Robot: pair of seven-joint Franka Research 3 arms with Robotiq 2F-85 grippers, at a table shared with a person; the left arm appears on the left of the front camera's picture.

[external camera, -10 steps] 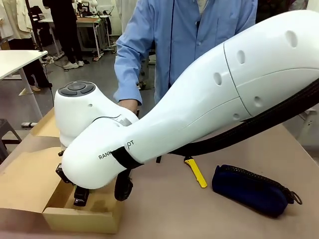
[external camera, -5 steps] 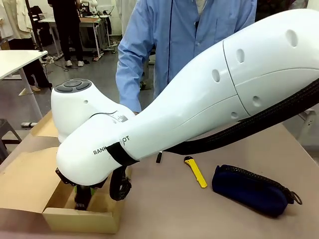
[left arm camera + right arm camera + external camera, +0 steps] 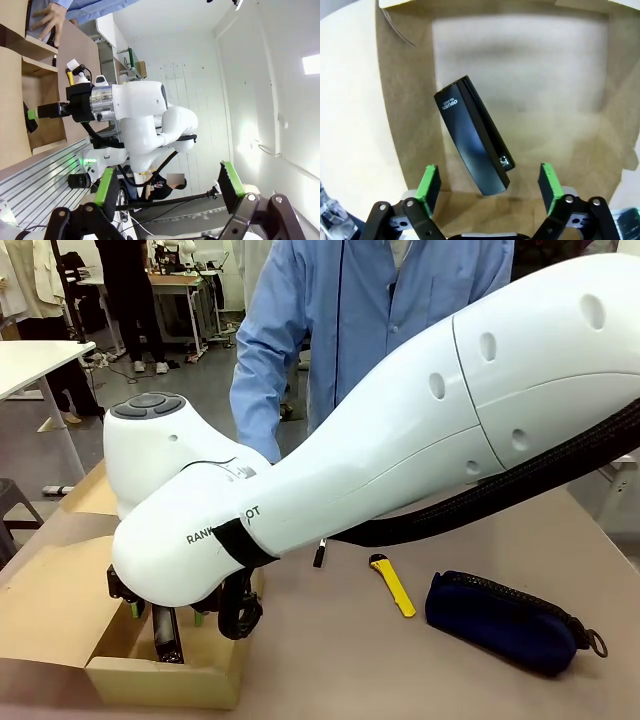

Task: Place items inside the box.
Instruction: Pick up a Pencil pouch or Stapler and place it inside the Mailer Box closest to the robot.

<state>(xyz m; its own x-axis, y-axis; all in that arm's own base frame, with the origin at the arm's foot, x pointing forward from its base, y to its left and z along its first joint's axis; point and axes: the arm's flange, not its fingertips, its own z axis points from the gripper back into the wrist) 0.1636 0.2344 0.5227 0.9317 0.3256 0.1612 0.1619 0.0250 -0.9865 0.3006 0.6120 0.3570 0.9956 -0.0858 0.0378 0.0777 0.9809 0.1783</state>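
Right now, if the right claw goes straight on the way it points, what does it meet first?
Probably the black stapler inside the box, right in line with the open right claw; how far off is unclear.

Box: the open brown cardboard box point(image 3: 165, 680) sits at the front left of the tan table point(image 3: 330, 670).
Stapler: the black oblong stapler point(image 3: 475, 137) lies inside the box on its floor, slanted to the walls.
Right gripper: the right gripper point(image 3: 490, 182) hangs over the box, with its 2 fingers on either side of the stapler, not touching it.
Marker: the black marker pen point(image 3: 319, 554) lies right of the box.
Knife: the yellow utility knife point(image 3: 393, 585) lies between the marker and the pouch.
Pouch: the navy zip pouch point(image 3: 505, 620) lies farthest right.
Person: the person in a blue coat point(image 3: 370, 310) stands behind the table.
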